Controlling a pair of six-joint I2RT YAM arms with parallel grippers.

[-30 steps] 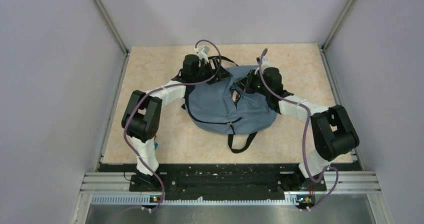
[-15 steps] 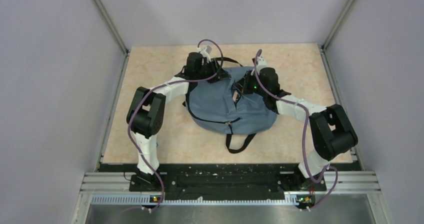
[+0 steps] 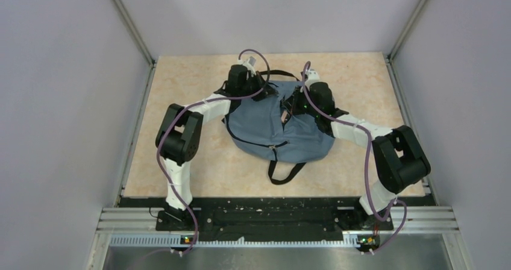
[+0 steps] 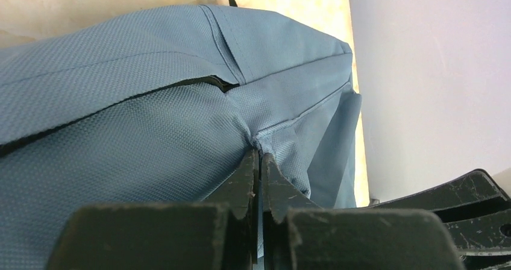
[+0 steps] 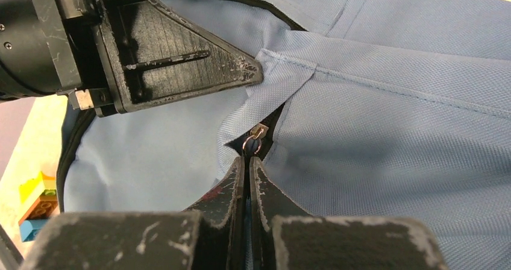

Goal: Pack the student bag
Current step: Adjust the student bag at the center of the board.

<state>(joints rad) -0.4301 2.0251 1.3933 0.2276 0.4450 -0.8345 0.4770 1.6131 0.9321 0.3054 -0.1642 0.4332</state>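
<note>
The student bag (image 3: 271, 131), slate blue with black straps and zippers, lies flat mid-table. At the bag's far-left top edge my left gripper (image 3: 264, 90) is shut on a pinched fold of its fabric (image 4: 260, 143), the jaws (image 4: 260, 156) pressed together on the cloth. Its finger (image 5: 199, 65) also shows in the right wrist view, gripping the seam corner. My right gripper (image 3: 293, 104) is at the top middle of the bag. It (image 5: 247, 161) is shut on the zipper pull, whose metal ring (image 5: 250, 143) sits just past the tips. The bag's inside is mostly hidden.
A black carry strap (image 3: 284, 170) loops out from the bag's near edge, and another strap (image 3: 280, 73) lies past its far edge. Coloured toy bricks (image 5: 37, 207) lie on the table left of the bag in the right wrist view. Grey walls (image 3: 72, 101) close in three sides.
The left gripper's jaws have closed onto the bag's fabric. Both grippers and the bag have shifted slightly.
</note>
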